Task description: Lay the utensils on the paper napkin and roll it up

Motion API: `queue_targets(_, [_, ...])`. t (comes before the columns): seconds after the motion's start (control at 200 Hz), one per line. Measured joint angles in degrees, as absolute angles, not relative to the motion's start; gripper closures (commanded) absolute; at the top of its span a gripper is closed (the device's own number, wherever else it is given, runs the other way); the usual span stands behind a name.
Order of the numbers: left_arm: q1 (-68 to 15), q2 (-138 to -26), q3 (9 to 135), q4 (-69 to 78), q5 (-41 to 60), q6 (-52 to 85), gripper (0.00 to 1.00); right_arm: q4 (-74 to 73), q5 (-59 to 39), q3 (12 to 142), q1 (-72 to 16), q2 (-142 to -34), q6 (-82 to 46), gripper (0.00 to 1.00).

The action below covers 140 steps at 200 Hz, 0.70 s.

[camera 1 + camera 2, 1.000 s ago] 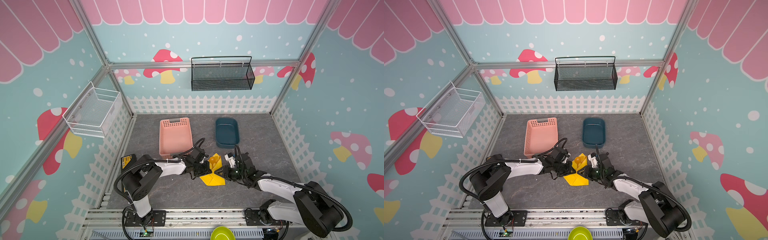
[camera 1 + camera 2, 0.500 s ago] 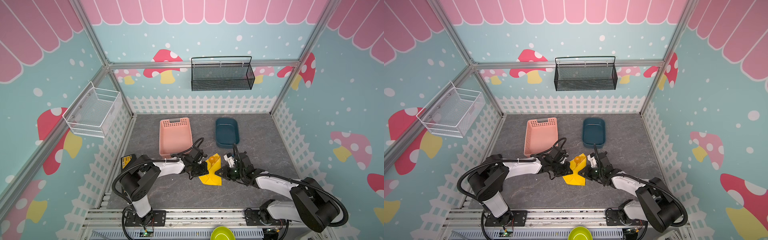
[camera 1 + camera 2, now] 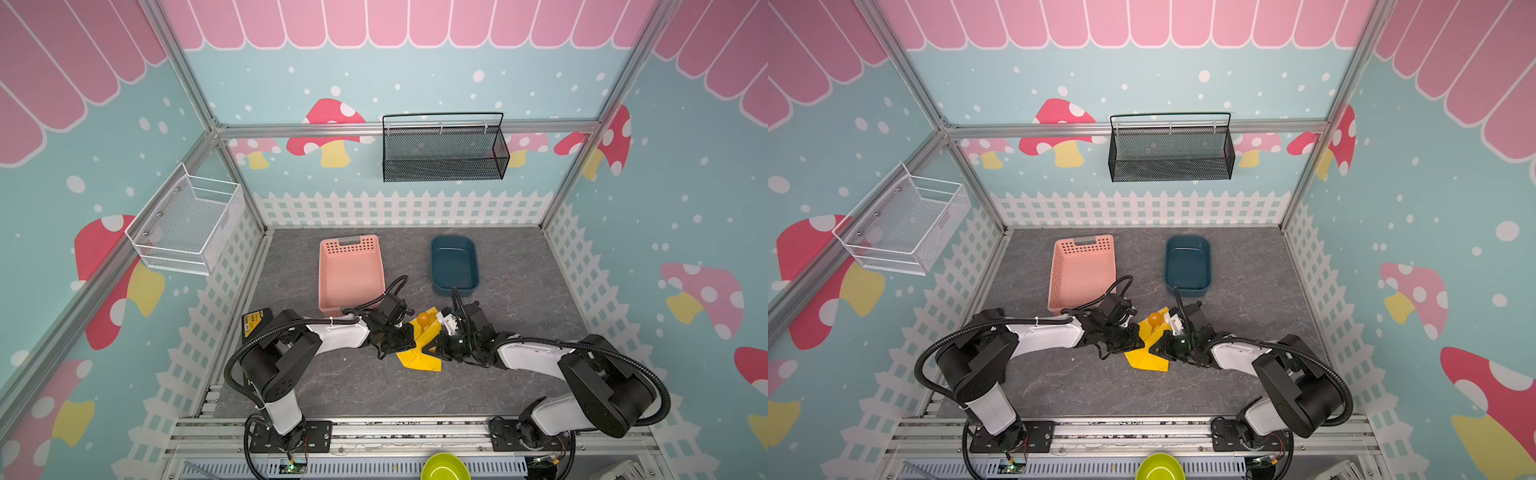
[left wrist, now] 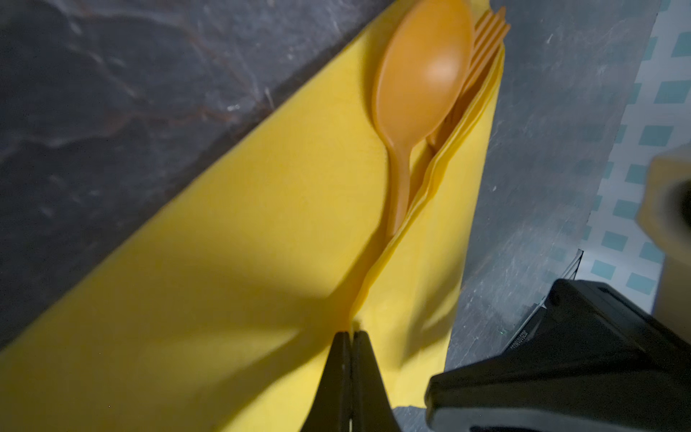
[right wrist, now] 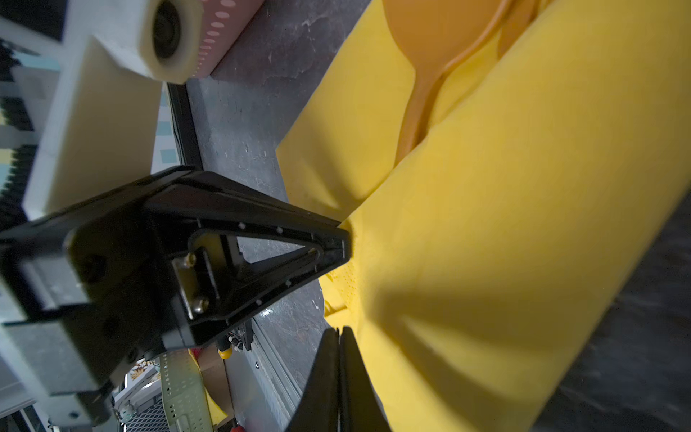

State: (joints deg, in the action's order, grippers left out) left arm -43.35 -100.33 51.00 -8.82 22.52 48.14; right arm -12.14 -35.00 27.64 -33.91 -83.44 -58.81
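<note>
Paper napkin (image 3: 419, 358) low on the grey table (image 3: 332, 382), near the middle, between the two arms and well short of the pink basket (image 3: 351, 274). Partly folded, one flap lapped over the utensil handles.

Left side first: left gripper (image 3: 409, 340) hard against the napkin's left flank, jaws pressed together with no gap. In the left wrist view, the flap's fold edge nipped right at the tips.

Middle: spoon (image 4: 422, 74) lying on the paper, bowl at the far end, handle running down under the flap. Fork (image 4: 490, 35) just beside and partly beneath it, tines poking out past the fold. Knife not seen, possibly hidden under the flap. Long axis of the bundle running from the handles, down between the two pincers, out to the heads at the far end, so pointing away from both wrists and leaning a little rightward in both top views.

Right side: right gripper (image 3: 434, 352) touching the napkin's right flank, jaws closed flat together, the paper's edge apparently caught at the tips in the right wrist view.

Judged from this: neither arm nearer, both at the handle end. Roll to go sideways across that axis, never along it. Far end unheld, so likely to fan open. Thin paper, easily torn under opposing pulls.
</note>
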Motion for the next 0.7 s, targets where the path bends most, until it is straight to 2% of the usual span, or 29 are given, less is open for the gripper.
queue_targets(0.535, [-43.4, -101.3, 50.7, -8.8, 22.4, 47.7, 0.98, -13.1, -34.5, 27.8, -35.7, -88.2, -59.0, 0.97])
queue_targets(0.7, [-43.4, -101.3, 50.7, -8.8, 22.3, 47.7, 0.94, -13.1, -34.3, 27.8, -35.7, -88.2, -59.0, 0.97])
